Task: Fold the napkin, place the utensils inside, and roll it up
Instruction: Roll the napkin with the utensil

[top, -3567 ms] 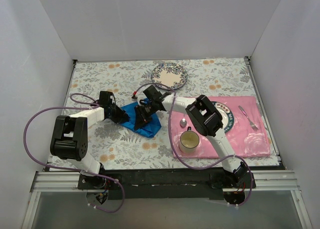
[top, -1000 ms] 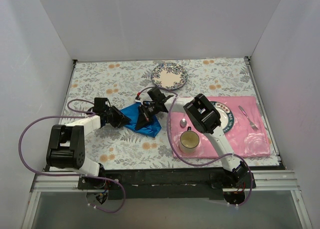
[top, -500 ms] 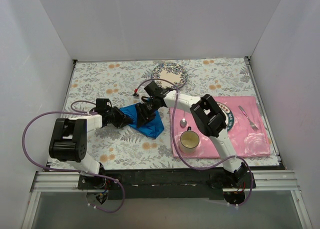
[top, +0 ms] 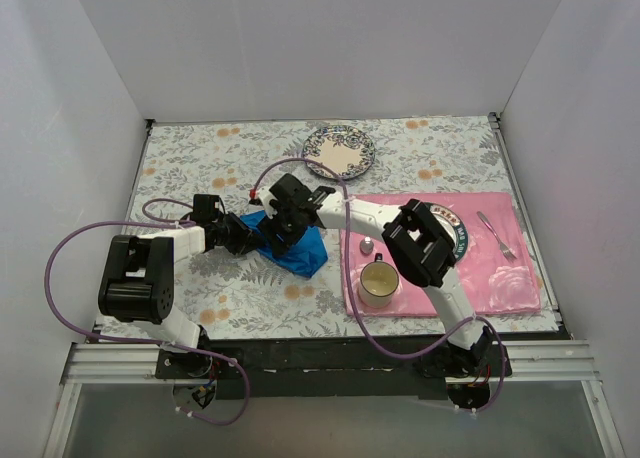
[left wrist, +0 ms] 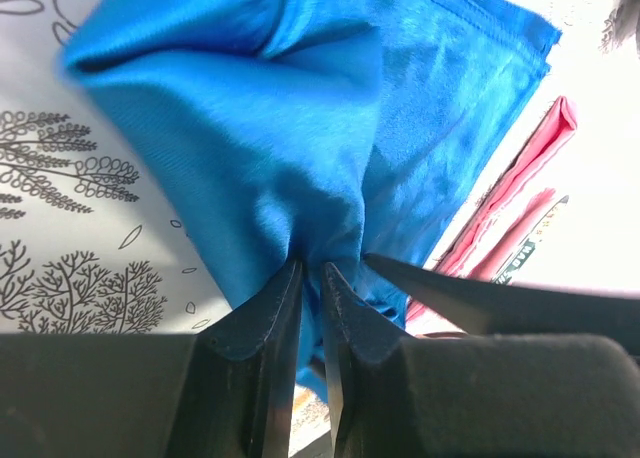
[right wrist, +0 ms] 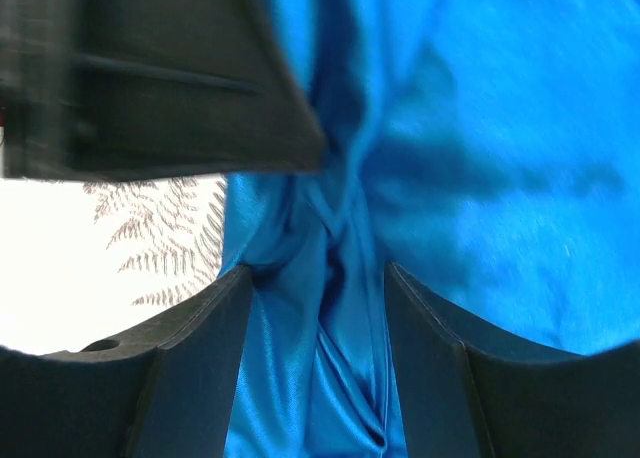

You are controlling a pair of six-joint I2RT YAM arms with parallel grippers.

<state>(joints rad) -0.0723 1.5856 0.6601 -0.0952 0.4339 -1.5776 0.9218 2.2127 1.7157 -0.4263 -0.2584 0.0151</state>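
Since the earlier frame, the right gripper (top: 278,230) has turned in place above the napkin (top: 302,252), and its jaws now stand apart around a ridge of cloth. The left gripper (top: 246,240) is clamped on a bunched fold of the blue napkin, which lies crumpled on the surface beside the pink placemat (top: 510,278). We judge that pulling from this one pinch could bunch it further. The wrist views show the pinch. Only the top view shows the spoon (top: 367,244) and fork (top: 497,234) beyond, on the placemat.

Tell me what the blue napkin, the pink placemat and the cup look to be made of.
The napkin: woven cloth with a satin-like sheen; it drapes in soft folds and catches glossy highlights.
The placemat: probably fabric too, matte pink with a faint flower pattern; too small to be sure.
The cup: likely glazed ceramic, pale and smooth with a thick rim.
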